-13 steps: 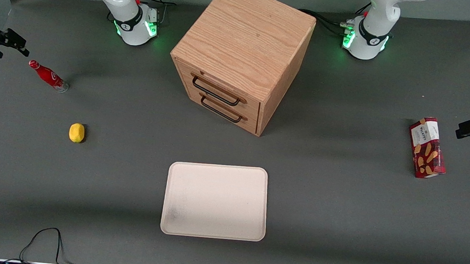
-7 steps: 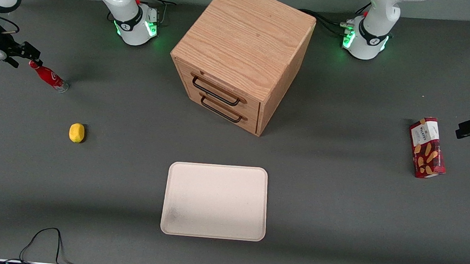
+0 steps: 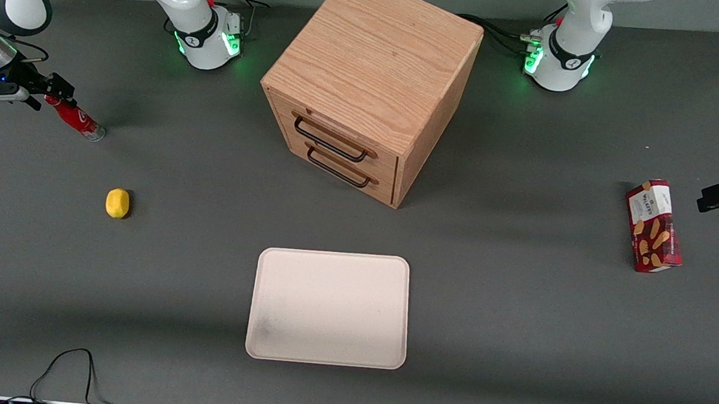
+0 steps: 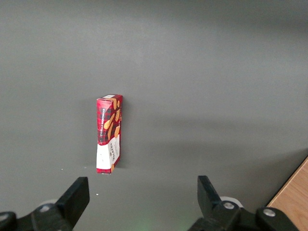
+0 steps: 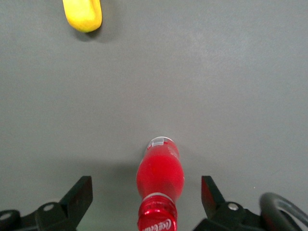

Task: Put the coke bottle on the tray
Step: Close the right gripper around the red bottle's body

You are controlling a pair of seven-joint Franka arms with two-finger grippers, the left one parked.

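Coke bottle (image 3: 76, 119) standing on tabletop (image 3: 518, 320) near the working arm's end edge, gripper (image 3: 50, 91) at its cap with fingers (image 5: 77, 197) spread wide on both sides, not touching, tray (image 3: 329, 307) well apart near front edge, lemon (image 3: 117, 203) between.

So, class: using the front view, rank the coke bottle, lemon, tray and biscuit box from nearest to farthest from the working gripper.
Gripper, open, at the bottle's cap end.
1. Coke bottle: between its fingers.
2. Lemon: nearer the camera than the bottle.
3. Tray: mid-table, in front of the drawers.
4. Biscuit box: toward the parked arm's end.
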